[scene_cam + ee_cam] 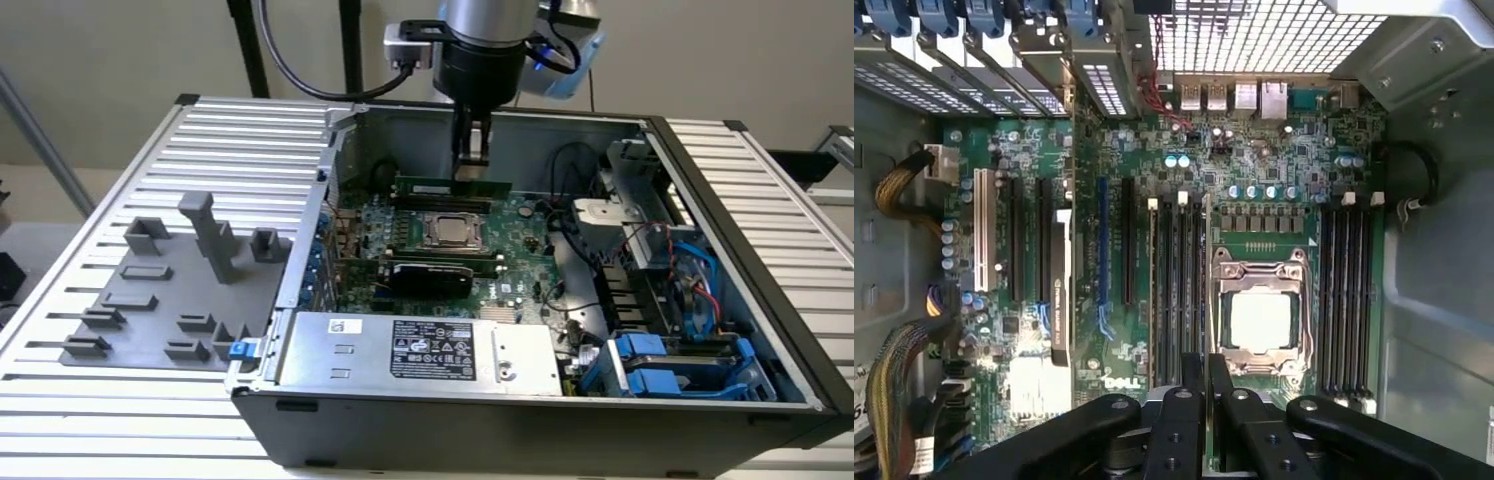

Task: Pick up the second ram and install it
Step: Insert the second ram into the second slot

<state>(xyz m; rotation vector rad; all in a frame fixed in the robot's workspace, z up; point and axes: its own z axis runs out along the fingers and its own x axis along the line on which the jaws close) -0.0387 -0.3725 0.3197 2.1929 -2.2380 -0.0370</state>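
Computer case (747, 200) is lying open on a ribbed counter (134, 400), with its silver power supply (427, 350) sitting nearest in the exterior view. Grey holder blocks (200, 260) are sitting on the counter at the exterior view's left, well apart from the hand. Farther in, the processor socket (451, 232) is resting mid-board. Just behind it, the second ram (420, 186) is standing on edge at the memory slots, its long axis running across the exterior view from left to right. The hand (470, 175) is hanging directly above the stick's middle, fingers (1192, 400) pressed close together and apparently pinching its top edge. The arm is pointing straight down.
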